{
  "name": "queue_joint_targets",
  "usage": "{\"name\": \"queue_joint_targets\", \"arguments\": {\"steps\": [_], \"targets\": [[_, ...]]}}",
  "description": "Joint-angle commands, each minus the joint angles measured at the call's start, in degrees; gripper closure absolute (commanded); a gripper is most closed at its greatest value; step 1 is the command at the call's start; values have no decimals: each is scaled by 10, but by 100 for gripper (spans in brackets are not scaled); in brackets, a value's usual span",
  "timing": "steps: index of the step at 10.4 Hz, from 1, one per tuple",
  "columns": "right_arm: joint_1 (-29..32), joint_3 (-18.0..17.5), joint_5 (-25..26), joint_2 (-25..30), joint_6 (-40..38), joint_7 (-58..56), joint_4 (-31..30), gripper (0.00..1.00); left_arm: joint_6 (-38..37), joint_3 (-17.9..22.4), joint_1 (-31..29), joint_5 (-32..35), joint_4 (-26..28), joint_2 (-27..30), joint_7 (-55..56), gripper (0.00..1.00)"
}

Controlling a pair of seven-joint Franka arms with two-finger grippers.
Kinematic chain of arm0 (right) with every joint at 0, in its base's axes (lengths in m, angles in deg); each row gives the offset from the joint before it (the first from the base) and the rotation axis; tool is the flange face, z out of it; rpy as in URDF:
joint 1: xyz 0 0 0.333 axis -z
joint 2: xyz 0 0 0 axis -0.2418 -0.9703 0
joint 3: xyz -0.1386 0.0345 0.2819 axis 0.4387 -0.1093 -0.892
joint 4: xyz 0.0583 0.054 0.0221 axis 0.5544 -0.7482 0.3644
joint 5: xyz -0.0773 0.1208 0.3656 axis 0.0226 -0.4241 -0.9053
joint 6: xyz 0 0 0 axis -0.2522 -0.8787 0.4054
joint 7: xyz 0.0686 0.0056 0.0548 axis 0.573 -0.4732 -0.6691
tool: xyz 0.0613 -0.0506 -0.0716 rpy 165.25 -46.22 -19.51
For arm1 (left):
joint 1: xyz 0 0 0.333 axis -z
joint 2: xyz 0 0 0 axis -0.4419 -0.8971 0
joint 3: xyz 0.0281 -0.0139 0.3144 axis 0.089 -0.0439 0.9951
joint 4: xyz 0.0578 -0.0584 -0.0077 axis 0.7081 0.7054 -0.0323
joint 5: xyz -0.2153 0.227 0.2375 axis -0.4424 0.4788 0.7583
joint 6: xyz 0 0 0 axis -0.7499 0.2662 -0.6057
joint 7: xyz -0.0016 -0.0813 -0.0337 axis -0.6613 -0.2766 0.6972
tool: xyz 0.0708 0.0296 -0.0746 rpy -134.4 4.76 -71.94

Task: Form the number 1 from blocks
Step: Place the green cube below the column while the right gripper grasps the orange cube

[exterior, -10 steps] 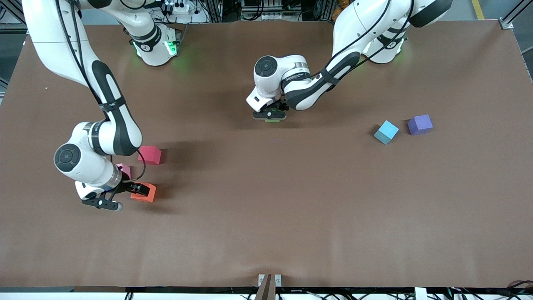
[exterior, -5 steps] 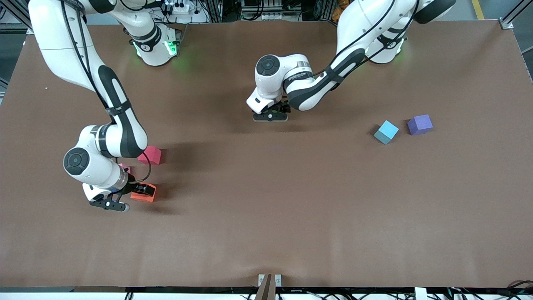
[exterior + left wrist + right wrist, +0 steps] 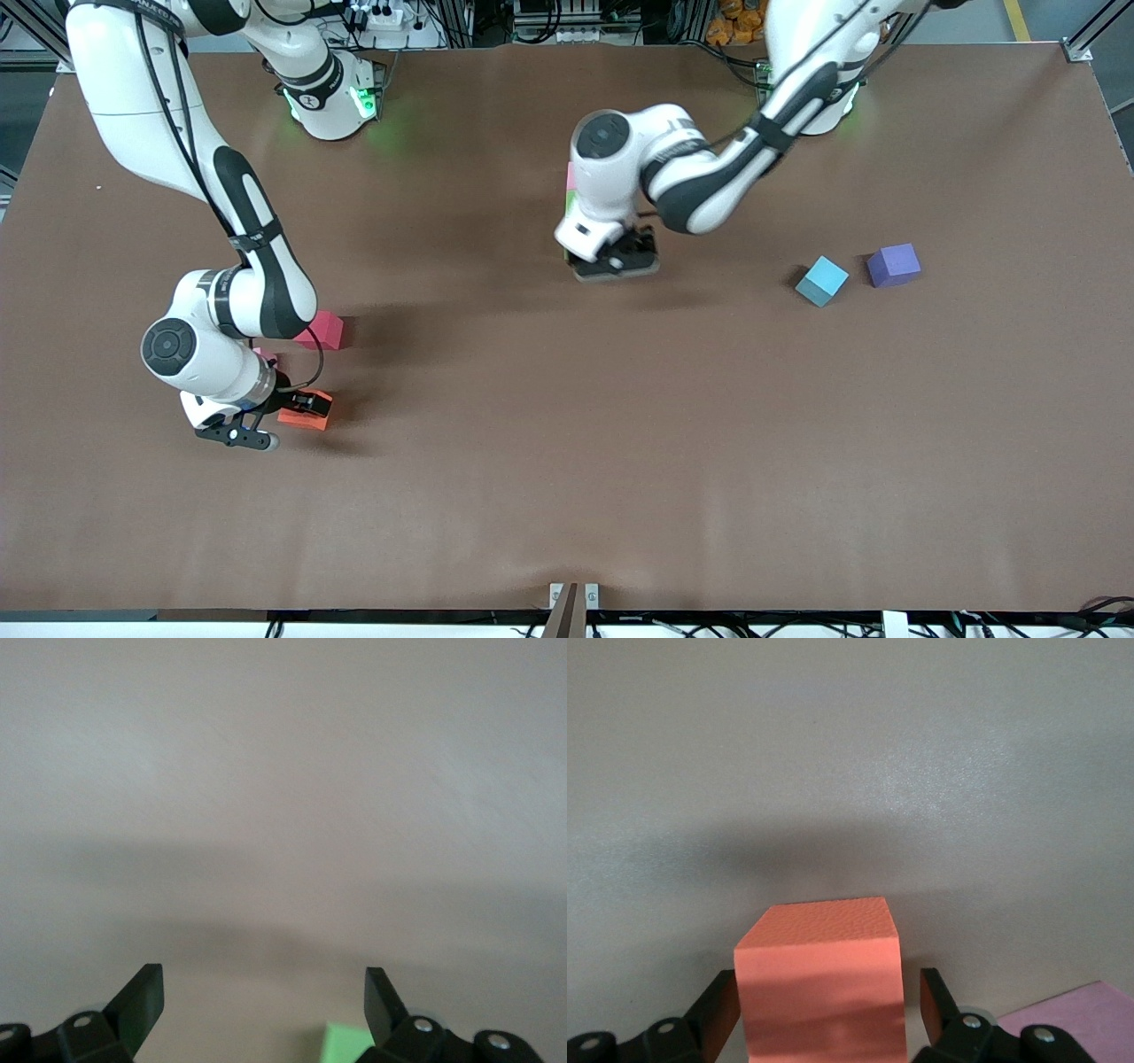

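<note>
The right end effector sits low at the right arm's end of the brown tabletop, its fingers standing just beside the matte orange foam cube, not clearly clamping it. The red cube lies near. The left end effector hangs wide open, empty, beside the green cube. The light blue cube and purple cube lie near each other.

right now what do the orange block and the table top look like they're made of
Orange block: looks like matte foam; its faces show a fine pebbled grain, no gloss, slightly soft edges. It sits between the right claw's fingers.
Table top: seems a brown matte sheet, perhaps felt or rubber mat; flat, with only a dull sheen and soft shadows.
</note>
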Motion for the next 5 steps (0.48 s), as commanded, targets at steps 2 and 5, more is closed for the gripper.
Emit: {"name": "queue_joint_targets", "arguments": {"steps": [2,5], "targets": [[-6,6,-9,-17,5,-1,16,21,-48,-12,-136,-14,15,11,-99,0],[-7,6,-9,-15,4,-1,16,31,-48,-13,-225,-13,36,12,-125,0]]}}
